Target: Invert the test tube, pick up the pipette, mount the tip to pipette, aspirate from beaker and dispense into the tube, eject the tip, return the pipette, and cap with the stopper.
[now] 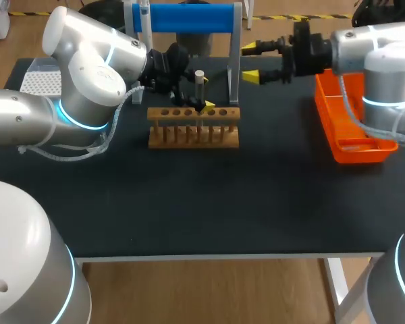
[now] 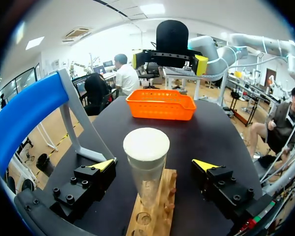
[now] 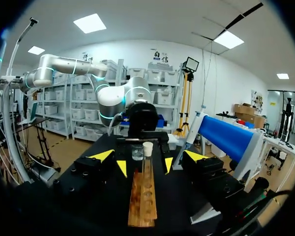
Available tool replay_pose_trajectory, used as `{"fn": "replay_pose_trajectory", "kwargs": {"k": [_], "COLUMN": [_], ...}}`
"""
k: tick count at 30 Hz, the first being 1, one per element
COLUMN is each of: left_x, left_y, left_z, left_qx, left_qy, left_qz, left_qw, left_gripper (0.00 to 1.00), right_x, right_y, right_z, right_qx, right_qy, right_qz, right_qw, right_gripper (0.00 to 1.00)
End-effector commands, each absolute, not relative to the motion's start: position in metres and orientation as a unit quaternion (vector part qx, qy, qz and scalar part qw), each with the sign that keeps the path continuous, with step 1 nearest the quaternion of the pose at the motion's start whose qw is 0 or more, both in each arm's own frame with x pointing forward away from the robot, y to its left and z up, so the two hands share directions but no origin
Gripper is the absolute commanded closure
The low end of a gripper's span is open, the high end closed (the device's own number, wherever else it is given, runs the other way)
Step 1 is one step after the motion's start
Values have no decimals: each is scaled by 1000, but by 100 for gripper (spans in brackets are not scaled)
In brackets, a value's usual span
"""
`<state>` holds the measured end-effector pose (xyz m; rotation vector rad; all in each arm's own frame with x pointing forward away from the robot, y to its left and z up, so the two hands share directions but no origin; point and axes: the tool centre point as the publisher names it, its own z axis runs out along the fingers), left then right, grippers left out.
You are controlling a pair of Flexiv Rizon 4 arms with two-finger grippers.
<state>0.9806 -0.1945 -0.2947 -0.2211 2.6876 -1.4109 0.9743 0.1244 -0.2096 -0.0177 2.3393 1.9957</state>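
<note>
Presently, clear glass test tube with a white rounded end uppermost (image 2: 146,164) standing upright in the slotted wooden rack (image 1: 194,126), long axis vertical, lower end seated in one of the rack's holes toward the rack's right half. Left tool (image 2: 152,166) released, yellow-tipped fingers spread wide on either side of the tube, neither touching the glass; tube centred in the gap, just ahead of the wrist. Right tool (image 1: 250,62) also released and empty, held above the bench (image 1: 202,202) near the blue-barred stand (image 1: 185,18), well apart from the rack and facing it along the rack's length, beside the orange plastic basket (image 1: 351,128). Left arm clearly the nearer to the tube. Small clear beaker (image 3: 137,153) visible behind the rack in the right wrist view. Cannot tell whether the white end is a stopper or the tube's closed bottom, so the scene fits either a tube standing mouth-down awaiting inversion or a tube capped and set back. Judgement: any grasp turns on closing across the vertical axis, fingers square to the glass; a slanted closure risks levering the tube against its hole.
</note>
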Motion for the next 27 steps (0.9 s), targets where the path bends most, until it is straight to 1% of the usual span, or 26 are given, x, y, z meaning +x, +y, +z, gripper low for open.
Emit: {"fn": "replay_pose_trajectory", "kwargs": {"k": [1,10,12,21,27], "left_x": [981,981,981,981,975], "left_y": [-194,-194,-194,-194,-183], "left_z": [-294,-294,-294,-294,-294], "left_qx": [-72,-72,-72,-72,-87], "left_qy": [883,883,883,883,880], "left_qz": [-462,-462,-462,-462,-463], "left_qw": [48,48,48,48,57], "left_gripper": [0,0,0,0,0], "right_x": [959,951,950,949,949], "right_y": [98,69,68,67,67], "right_z": [-213,-244,-248,-249,-249], "right_qx": [19,52,59,61,61], "right_qy": [766,781,788,790,790], "right_qz": [640,621,610,608,608], "right_qw": [55,53,65,61,61], "right_gripper": [0,0,0,0,0]}}
